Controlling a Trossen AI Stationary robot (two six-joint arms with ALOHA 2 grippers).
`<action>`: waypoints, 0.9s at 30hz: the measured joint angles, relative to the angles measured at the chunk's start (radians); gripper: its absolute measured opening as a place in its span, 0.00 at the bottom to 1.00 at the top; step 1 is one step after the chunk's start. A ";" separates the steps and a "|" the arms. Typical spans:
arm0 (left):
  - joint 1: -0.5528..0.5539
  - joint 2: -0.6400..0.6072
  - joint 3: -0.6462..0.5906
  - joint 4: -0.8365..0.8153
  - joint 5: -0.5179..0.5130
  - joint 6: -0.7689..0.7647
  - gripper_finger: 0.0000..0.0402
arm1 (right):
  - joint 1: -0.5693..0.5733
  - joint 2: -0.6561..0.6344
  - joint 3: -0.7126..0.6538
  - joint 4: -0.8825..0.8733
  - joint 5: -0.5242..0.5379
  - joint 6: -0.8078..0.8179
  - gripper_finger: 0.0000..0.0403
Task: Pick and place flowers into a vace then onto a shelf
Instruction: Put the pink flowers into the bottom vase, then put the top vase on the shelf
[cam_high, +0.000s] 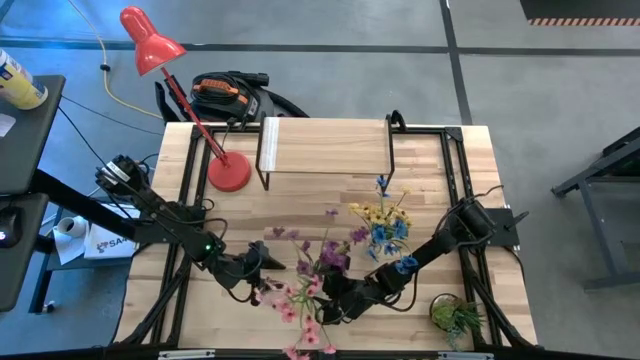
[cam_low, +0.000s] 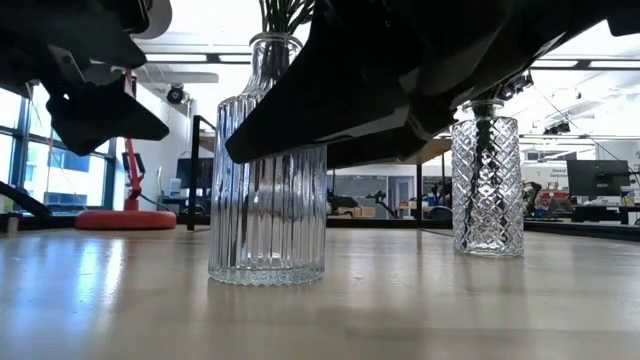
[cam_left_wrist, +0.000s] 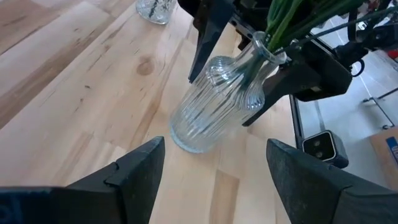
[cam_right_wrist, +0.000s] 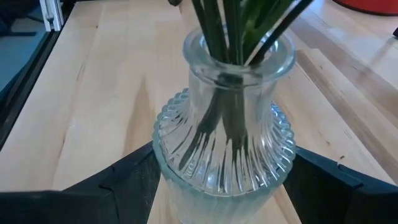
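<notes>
Stems (cam_right_wrist: 233, 28) rise upright from ribbed vase (cam_low: 267, 160); right jaws straddle it apart, left jaws apart nearby.

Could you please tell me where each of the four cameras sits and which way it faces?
High view: overhead, looking straight down; shows both arms, the shelf.
Low view: table height, looking level at the ribbed vase; dark arms overhead.
Left wrist view: on the left arm, facing the vase; left gripper open.
Right wrist view: on the right arm; right gripper straddles the vase.
All views share the ribbed vase.
</notes>
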 joint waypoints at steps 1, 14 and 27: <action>0.000 0.000 0.000 0.005 0.000 -0.002 0.79 | 0.000 0.000 0.000 0.001 0.000 0.000 0.74; 0.000 0.007 0.000 0.082 -0.001 -0.026 0.79 | 0.003 -0.003 0.002 -0.068 -0.006 0.000 0.75; 0.000 0.035 0.001 0.100 0.001 -0.045 0.79 | 0.080 -0.005 0.002 -0.189 0.025 0.004 0.75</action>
